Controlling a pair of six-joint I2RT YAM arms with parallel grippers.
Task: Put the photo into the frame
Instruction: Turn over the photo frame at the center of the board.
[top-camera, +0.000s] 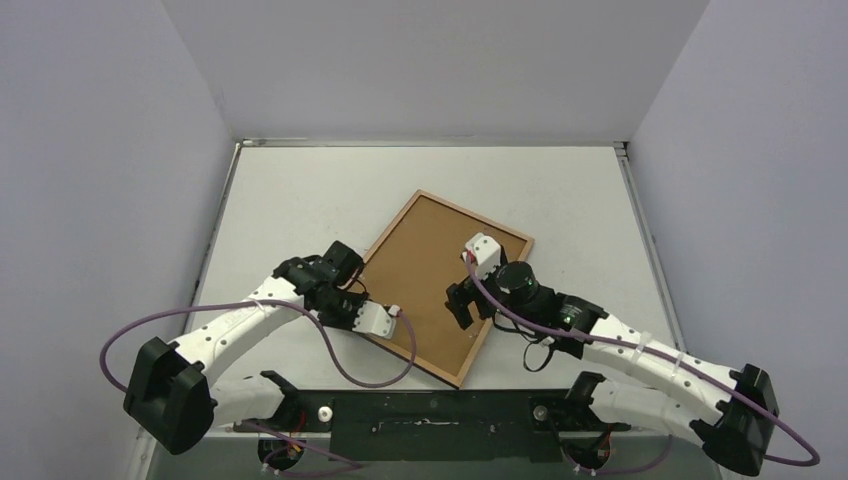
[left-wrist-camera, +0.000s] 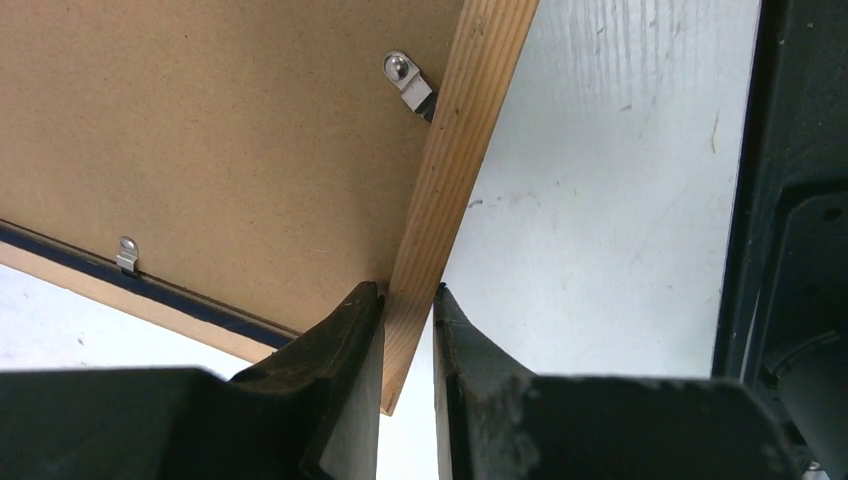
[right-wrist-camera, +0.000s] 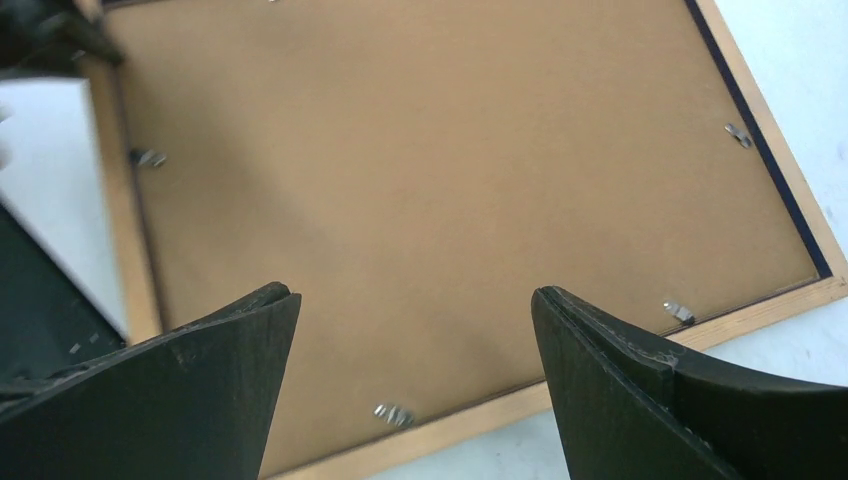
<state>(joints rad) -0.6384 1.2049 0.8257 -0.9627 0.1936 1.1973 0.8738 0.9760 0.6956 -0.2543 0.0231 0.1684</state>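
The frame (top-camera: 476, 216) lies back side up in the middle of the table, with the brown backing board (top-camera: 430, 270) set inside it under small metal clips (left-wrist-camera: 408, 82). The photo is not in view. My left gripper (top-camera: 398, 316) is shut on the frame's light wooden edge (left-wrist-camera: 462, 140) near a corner, one finger on each side (left-wrist-camera: 408, 300). My right gripper (top-camera: 462, 302) is open and empty, hovering well above the backing board (right-wrist-camera: 430, 150), its fingers wide apart (right-wrist-camera: 415, 300). The frame's near edge (right-wrist-camera: 760, 318) shows below it.
Grey walls close the table on the left, back and right. A black strip (top-camera: 430, 410) runs along the near edge between the arm bases. White table surface (left-wrist-camera: 600, 200) lies beside the frame.
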